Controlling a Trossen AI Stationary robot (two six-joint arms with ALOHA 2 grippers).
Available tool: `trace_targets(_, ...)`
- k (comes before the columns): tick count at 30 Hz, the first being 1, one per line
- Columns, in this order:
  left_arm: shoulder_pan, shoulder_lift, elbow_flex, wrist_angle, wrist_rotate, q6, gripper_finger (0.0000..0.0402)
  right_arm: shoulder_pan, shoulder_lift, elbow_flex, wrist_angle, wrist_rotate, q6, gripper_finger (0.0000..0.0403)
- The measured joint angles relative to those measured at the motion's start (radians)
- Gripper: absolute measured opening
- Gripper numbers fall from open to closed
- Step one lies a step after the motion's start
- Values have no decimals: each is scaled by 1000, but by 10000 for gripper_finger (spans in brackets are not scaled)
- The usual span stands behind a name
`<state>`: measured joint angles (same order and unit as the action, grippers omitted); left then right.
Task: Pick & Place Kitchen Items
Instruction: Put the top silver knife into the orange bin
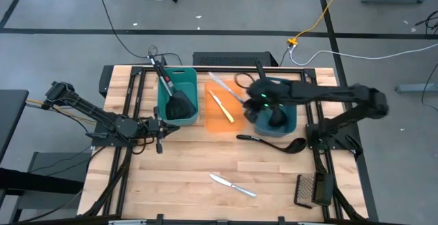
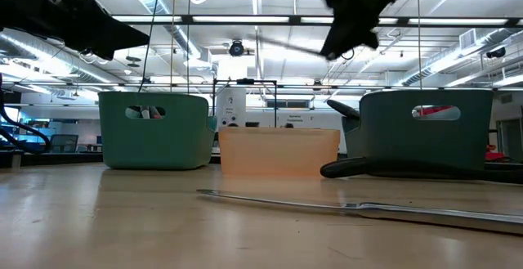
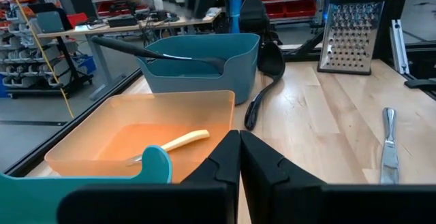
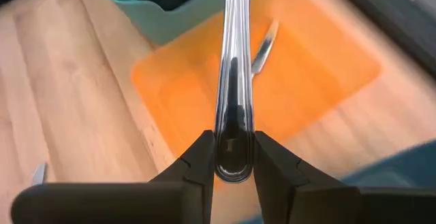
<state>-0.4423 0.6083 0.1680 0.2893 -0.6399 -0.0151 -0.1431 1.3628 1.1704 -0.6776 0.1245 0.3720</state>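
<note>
The right end effector (image 4: 230, 157), at centre right of the overhead frame, grips a silver knife (image 1: 226, 88) by one end above the orange tub (image 1: 217, 124), where a pale yellow knife (image 1: 222, 108) already lies. The narrow hold on smooth steel looks risky: the knife could swivel or slip and land on the counter (image 1: 185, 163). The left end effector (image 3: 238, 157) waits closed at centre left.

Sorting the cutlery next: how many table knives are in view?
3. A pale yellow knife lies in the orange tub; a silver knife is held by the right claw above that tub; another silver knife lies on the table near the front edge. Tubs may hide more.
</note>
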Motion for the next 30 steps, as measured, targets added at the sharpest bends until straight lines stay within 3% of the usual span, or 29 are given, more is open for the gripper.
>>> trace_targets(8, 0, 0, 0, 0, 0, 22, 15, -96, 262, 85, 108, -168, 73, 78)
trace_targets(12, 0, 0, 0, 0, 0, 14, 15, -105, 339, 87, 93, -179, 149, 78)
trace_targets(23, 0, 0, 1, 18, 0, 22, 16, -112, 416, 87, 82, -219, 305, 78)
trace_targets(30, 0, 0, 1, 16, 0, 27, 16, -122, 415, 86, 74, -168, 333, 78)
